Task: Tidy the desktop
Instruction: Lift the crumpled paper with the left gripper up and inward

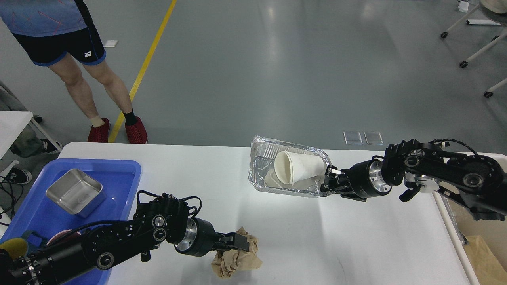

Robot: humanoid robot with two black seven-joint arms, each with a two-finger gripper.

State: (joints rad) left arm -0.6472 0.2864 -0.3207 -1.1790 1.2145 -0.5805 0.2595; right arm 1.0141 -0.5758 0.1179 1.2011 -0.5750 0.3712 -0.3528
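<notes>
The white desktop [324, 237] fills the lower view. My right gripper [328, 179] is shut on the right rim of a foil tray [262, 166] and holds it tilted above the desktop. A white paper cup [297, 167] lies on its side in the tray, on crumpled white paper. My left gripper [242, 242] is shut on a crumpled brown paper ball [237, 259] near the desktop's front edge.
A blue plastic tray [119, 178] at the left holds a metal box [76, 192] and other items under my left arm. A cream bin [481, 249] with brown paper stands past the desktop's right edge. A person stands beyond the far left corner.
</notes>
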